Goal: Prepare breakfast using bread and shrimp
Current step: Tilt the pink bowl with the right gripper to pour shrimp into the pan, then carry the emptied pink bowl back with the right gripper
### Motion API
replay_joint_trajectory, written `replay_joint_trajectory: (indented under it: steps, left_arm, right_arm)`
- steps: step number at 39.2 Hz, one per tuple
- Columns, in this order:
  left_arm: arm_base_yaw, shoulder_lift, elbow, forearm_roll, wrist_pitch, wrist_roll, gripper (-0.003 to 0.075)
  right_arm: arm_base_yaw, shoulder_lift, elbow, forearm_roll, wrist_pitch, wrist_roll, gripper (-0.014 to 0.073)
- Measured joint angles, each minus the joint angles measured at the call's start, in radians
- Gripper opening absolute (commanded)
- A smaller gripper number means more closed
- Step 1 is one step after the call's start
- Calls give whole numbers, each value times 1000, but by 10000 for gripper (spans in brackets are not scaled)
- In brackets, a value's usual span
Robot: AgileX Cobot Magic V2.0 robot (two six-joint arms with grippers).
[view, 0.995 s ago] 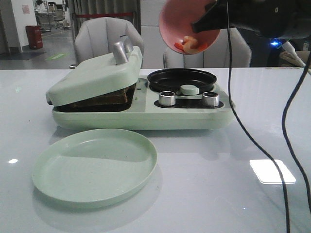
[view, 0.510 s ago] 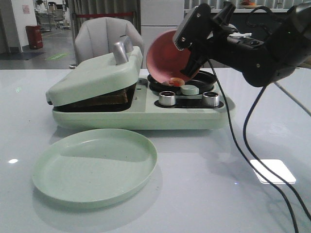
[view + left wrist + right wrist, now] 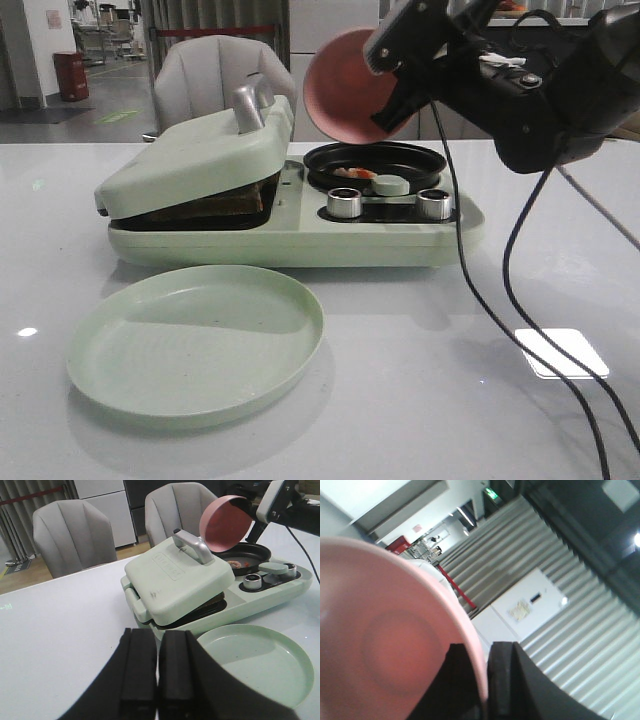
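Observation:
The bread (image 3: 215,205) shows as a dark brown edge under the nearly shut lid (image 3: 190,160) of the pale green breakfast maker; it also shows in the left wrist view (image 3: 210,607). The shrimp (image 3: 355,173) lie in the maker's round black pan (image 3: 400,160). My right gripper (image 3: 385,80) is shut on the rim of a pink bowl (image 3: 345,85), held tipped on its side above the pan. In the right wrist view the bowl (image 3: 385,645) looks empty between the gripper's (image 3: 482,680) jaws. My left gripper (image 3: 157,670) is shut and empty, well above the table in front of the maker.
A pale green divided plate (image 3: 195,340) lies in front of the maker, also in the left wrist view (image 3: 255,660). The maker has two silver knobs (image 3: 343,203) and a lid handle (image 3: 248,105). Black cables (image 3: 500,290) hang from the right arm. Grey chairs (image 3: 215,65) stand behind the table.
The right gripper brought the pink bowl down over the pan and tipped it. The shrimp dropped from the bowl into the pan. The bowl has since risen a little.

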Motion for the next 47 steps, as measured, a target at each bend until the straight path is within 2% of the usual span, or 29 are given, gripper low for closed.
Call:
replay_joint_trajectory:
  steps: [5,8,12,16,26,34,47]
  left_arm:
    - [0,0,0,0,0,0,114]
    - [0,0,0,0,0,0,114]
    - [0,0,0,0,0,0,114]
    - [0,0,0,0,0,0,114]
    - [0,0,0,0,0,0,114]
    - [0,0,0,0,0,0,114]
    - [0,0,0,0,0,0,114]
  right_arm:
    - [0,-7,0,150,7,244,120]
    - [-2,-29,0,205,58,373,120]
    - [-6,-76,0,236,192,546,120]
    - [-6,-139,0,247,359,649,120]
    - [-26,-315,0,251,743,685,120]
    - [-61,-421,0,310,966,689,120]
    - [-92,-517,0,295,1341,682,120]
